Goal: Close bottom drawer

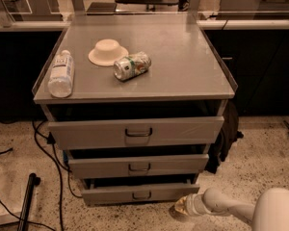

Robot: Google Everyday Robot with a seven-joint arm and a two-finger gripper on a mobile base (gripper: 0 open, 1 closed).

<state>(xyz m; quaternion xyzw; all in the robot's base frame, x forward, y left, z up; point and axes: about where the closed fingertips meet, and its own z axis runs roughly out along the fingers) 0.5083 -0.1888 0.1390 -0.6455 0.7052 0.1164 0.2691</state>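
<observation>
Camera view: grey metal cabinet (216,110) w/ three drawers, all pulled out some. The bottom drawer (111,195) is the lowest, near floor level. Its low front panel runs left-right, w/ a small dark handle (141,195) at centre and a dark gap above.

The pincer (182,207) is low at near right, just beside the drawer's right front corner and a bit nearer than the panel. Its arm (226,207) comes in from the right. Open or closed: can't tell.

So the drawer front lies left & far of the pincer, and the push dir. is straight away, across the panel's long axis. Judgement: the pincer is off-centre. It prob. needs to shift left toward the handle first, else the drawer may skew.

On the top surface (183,66): a plastic bottle (61,74) lying down, a white bowl (108,52) upside down, and a can (131,65) on its side.
</observation>
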